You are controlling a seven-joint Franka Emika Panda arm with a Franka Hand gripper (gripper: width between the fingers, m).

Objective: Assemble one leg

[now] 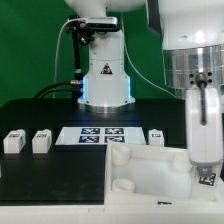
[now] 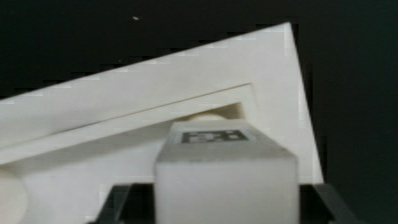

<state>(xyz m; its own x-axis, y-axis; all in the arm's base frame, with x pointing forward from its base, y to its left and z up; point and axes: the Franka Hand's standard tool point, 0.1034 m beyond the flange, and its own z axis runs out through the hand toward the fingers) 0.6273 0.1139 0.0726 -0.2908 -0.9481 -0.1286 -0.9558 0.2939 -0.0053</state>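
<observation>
A matte black flat table top [image 1: 45, 175] spans the scene. Behind the table top hangs a plain green backdrop wall [image 1: 30, 40]. Lighting is even and diffuse. On the table top, in front of the arm base, lies the marker board [image 1: 100, 134].

Arm base [image 1: 107, 82]: white rounded housing, showing a dark triangular marking on its front, glowing blue along its lower edge, sitting above a silver metal foot. Black cables [image 1: 68, 55] are running down the exterior view's left side of the base column. Upper links [image 1: 95, 10]: glossy white shells, meeting at dark joint seams. Wrist section [image 1: 194, 70]: white and pale grey cylinder, bearing a ribbed ring. Gripper [image 1: 206, 170]: light grey body in the exterior view; black fingers [image 2: 118, 203] are showing in the wrist view.
</observation>
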